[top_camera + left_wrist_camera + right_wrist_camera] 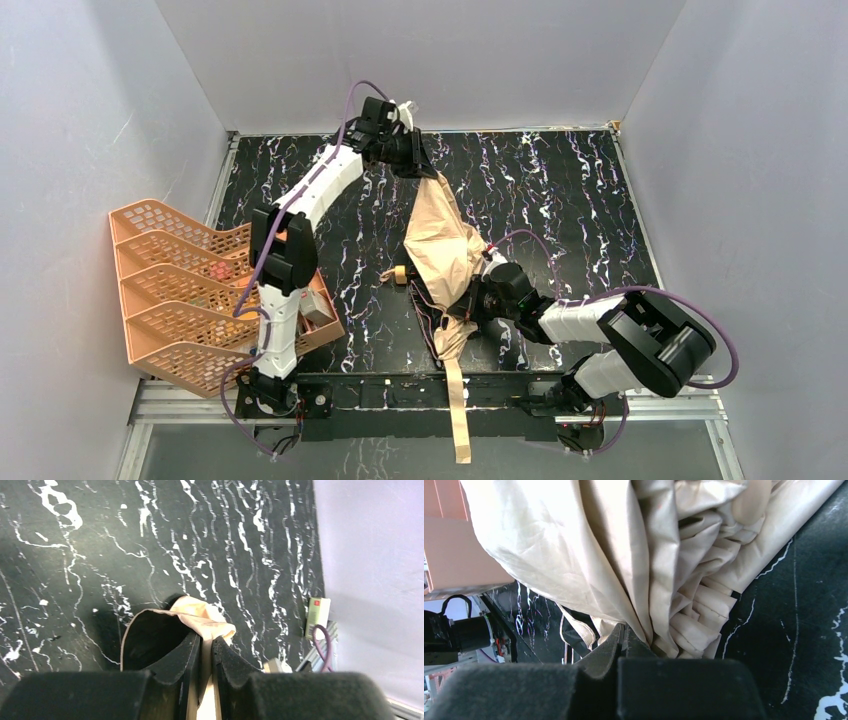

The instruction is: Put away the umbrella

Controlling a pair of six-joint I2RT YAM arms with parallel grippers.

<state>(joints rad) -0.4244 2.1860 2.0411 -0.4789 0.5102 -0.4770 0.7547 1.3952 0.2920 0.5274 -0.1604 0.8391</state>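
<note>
Centre blocked by umbrella (440, 250) stretched along table (570, 190); rack (170, 290) crowds left edge (far-right corner open).

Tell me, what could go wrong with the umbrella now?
The left gripper and the right gripper each pinch the umbrella only by its thin canopy, so it might slip out, or tear if they pull apart. The long strap hangs over the near edge of the table and could catch there. The canopy looks loosely bunched, so it may not fold neatly.
</note>
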